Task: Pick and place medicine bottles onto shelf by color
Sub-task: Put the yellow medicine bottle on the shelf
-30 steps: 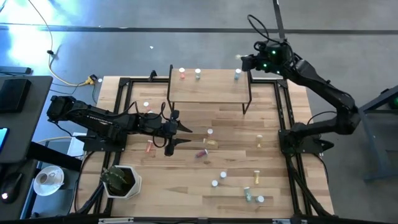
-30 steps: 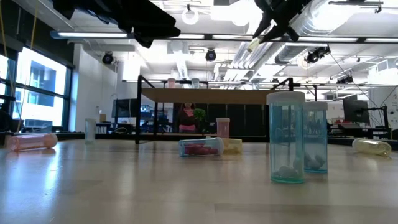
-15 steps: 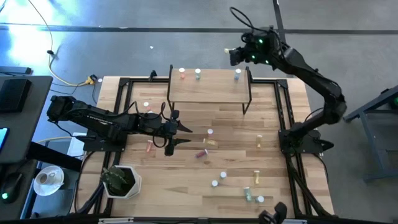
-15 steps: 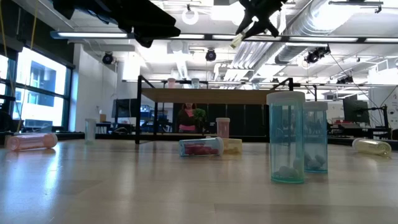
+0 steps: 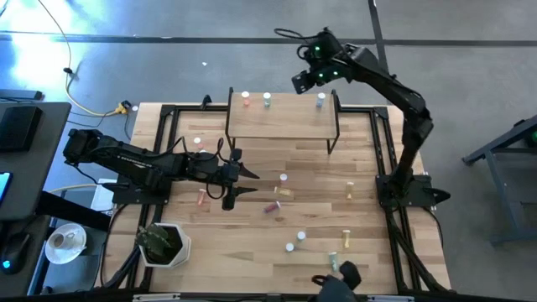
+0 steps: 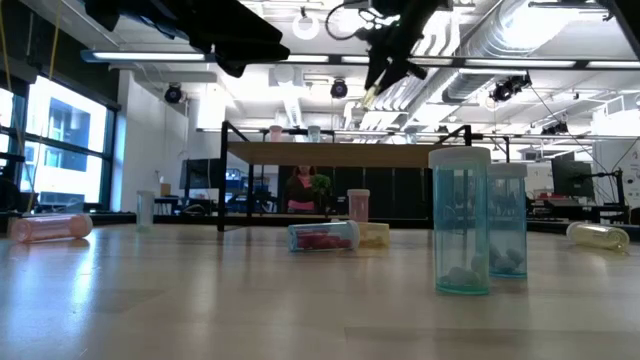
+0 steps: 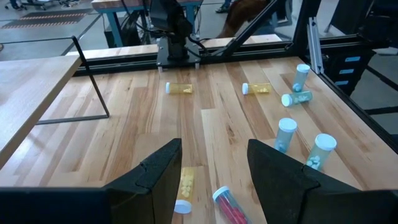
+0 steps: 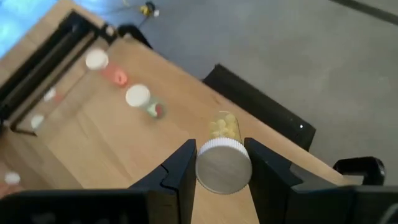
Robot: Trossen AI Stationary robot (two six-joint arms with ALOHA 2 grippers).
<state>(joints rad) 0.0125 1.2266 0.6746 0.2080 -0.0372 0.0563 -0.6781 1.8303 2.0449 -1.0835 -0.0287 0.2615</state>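
My right gripper point(image 5: 300, 82) is high over the far edge of the table, just beyond the light-wood shelf point(image 5: 281, 122), and is shut on a yellow medicine bottle point(image 8: 224, 127) with a white cap. A red bottle point(image 5: 246, 100), a green bottle point(image 5: 268, 99) and a blue one point(image 5: 320, 100) stand along the shelf's far edge. My left gripper point(image 5: 243, 180) is open and empty above the table's left middle. A yellow bottle point(image 7: 184, 185) and a red one point(image 7: 228, 204) lie to the right of it, past its fingertips. My right gripper pinches the yellow bottle between its two fingers point(image 8: 181, 167) at the cap end point(image 8: 204, 163). The cap faces the wrist and the yellow body sticks out past the fingertips. In the low view the bottle point(image 6: 371, 94) hangs slanting below the gripper, clear of the shelf.
Several loose bottles lie or stand on the plank tabletop, among them one at the middle point(image 5: 284, 178), one to the right point(image 5: 350, 190) and one near the front point(image 5: 300, 238). A white plant pot point(image 5: 164, 243) stands at the near left. A dark shape point(image 5: 340, 277) shows at the near edge.
My right gripper has carried the yellow bottle toward the table's left along the far edge, from beyond the shelf's right end to beyond its middle. It stays shut on the bottle. A dark shape has come in at the table's near edge.
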